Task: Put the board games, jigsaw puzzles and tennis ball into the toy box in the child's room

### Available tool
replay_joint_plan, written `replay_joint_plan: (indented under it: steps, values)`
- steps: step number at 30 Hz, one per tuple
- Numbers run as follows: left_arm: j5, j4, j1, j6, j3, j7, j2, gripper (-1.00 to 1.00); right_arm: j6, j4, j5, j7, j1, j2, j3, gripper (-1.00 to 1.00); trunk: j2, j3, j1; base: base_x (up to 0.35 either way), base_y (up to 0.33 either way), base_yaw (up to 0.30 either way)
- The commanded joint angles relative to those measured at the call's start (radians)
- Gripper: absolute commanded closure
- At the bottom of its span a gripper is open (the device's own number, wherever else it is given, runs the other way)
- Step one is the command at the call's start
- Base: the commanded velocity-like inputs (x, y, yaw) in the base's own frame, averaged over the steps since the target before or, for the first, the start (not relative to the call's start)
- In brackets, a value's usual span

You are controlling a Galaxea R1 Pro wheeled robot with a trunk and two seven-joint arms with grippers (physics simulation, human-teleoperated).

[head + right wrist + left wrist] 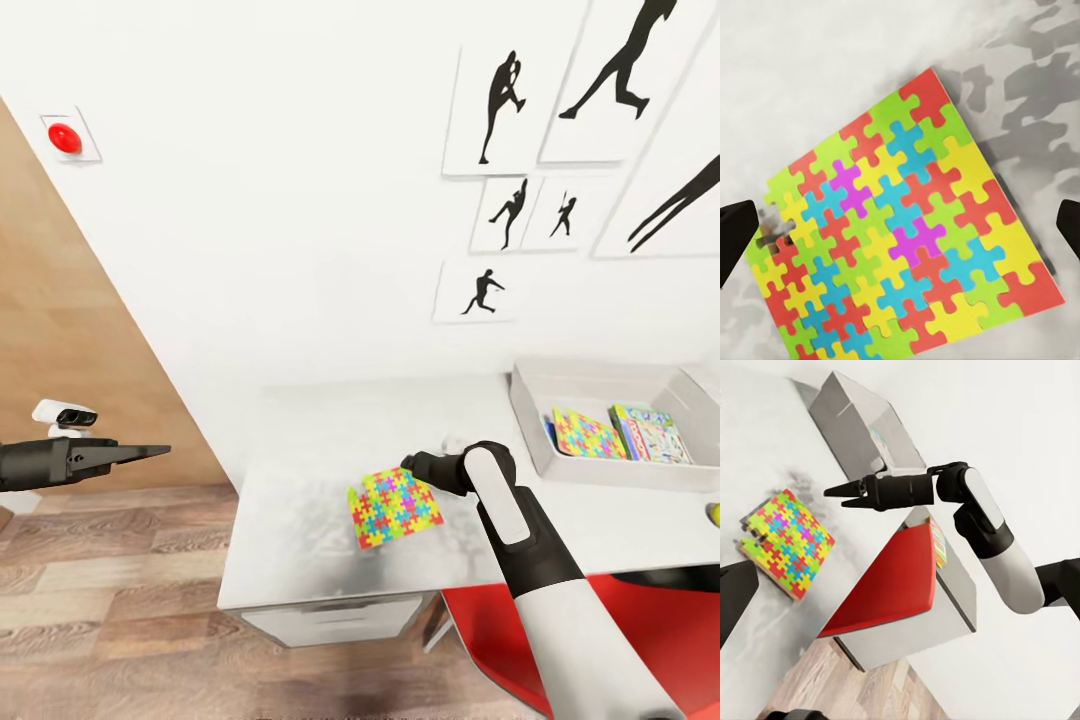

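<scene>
At far left the left gripper (150, 452) hangs over the wood-plank floor (120, 600), its fingers pressed together on nothing. On the table (300, 560), whose pale top is mottled grey, one flat jigsaw puzzle (394, 507) of interlocking bright pieces lies loose. The right gripper (840, 493) hovers above it; its dark fingertips (735, 236) stand wide either side. Further right, the light-grey toy box (600, 380) holds another puzzle (586, 436) and, apparently, board games (652, 434). A red chair (650, 620) sits under the table edge.

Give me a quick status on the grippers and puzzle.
Right gripper jaws open above flat multicoloured jigsaw puzzle on pale table. Left gripper shut, idle off the table. Nothing in the way.
</scene>
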Motion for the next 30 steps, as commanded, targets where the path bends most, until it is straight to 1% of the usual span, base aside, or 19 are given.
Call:
replay_joint_plan:
  steps: [1, 30]
  values:
    - [0.0, 0.0, -0.001, 0.011, -0.001, -0.004, 0.001, -1.0, 0.002, -0.001, -0.01, -0.01, -0.001, 0.0, 0.001, -1.0, -0.002, -0.004, 0.001, 0.0, 0.0, 0.0]
    - [0.0, 0.0, -0.001, 0.011, -0.001, -0.004, 0.0, -1.0, 0.001, -0.002, -0.007, -0.009, -0.001, -0.001, 0.001, -1.0, -0.002, -0.051, 0.001, 0.0, 0.0, 0.0]
